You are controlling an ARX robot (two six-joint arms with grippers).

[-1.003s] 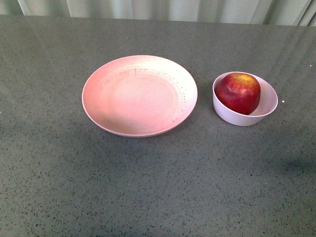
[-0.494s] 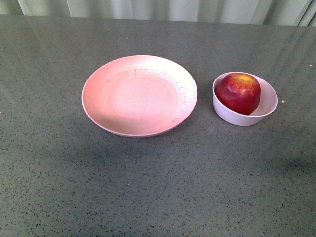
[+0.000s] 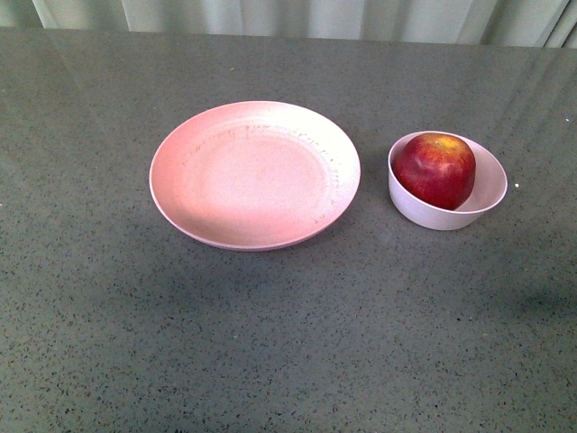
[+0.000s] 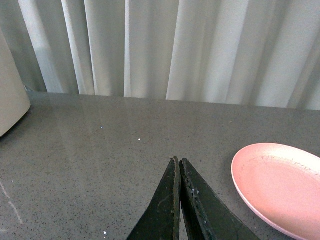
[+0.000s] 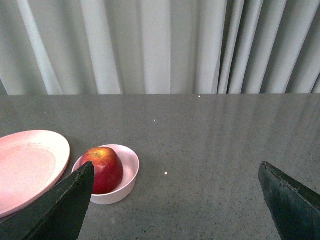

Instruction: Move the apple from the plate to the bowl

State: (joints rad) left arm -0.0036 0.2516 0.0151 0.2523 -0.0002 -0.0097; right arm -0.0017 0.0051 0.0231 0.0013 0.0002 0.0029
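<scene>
Front view: grey speckled table (image 3: 270, 343) filling nearly the whole frame, pale curtain (image 3: 297, 16) in a thin strip along the top edge. Pink plate (image 3: 255, 174) left of centre, wide & shallow, raised rim, nothing on it. Small pale bowl (image 3: 446, 180) at centre right, just beside the plate but not touching. Dark red apple (image 3: 435, 169) w/ yellow-orange patch at the stem sitting inside the bowl, toward its left side, top above the rim. No arm or gripper in this view.

Left wrist view: left gripper (image 4: 178, 162) rising from bottom centre of the frame, two dark fingers (image 4: 167, 205) pressed together at the tips, closed on nothing, above bare table. Part of the plate at lower right, cut by the frame edge. Rounded cream object (image 4: 10, 95) at the left edge, only partly seen. Curtain folds across the top half.

Right wrist view: right gripper (image 5: 176, 170) spread wide, one dark finger (image 5: 60, 210) at lower left, the other at lower right, nothing held between. Bowl w/ apple at lower left centre, partly behind the left finger. Plate at the left edge, next to the bowl. Curtain across the upper part of the frame.
</scene>
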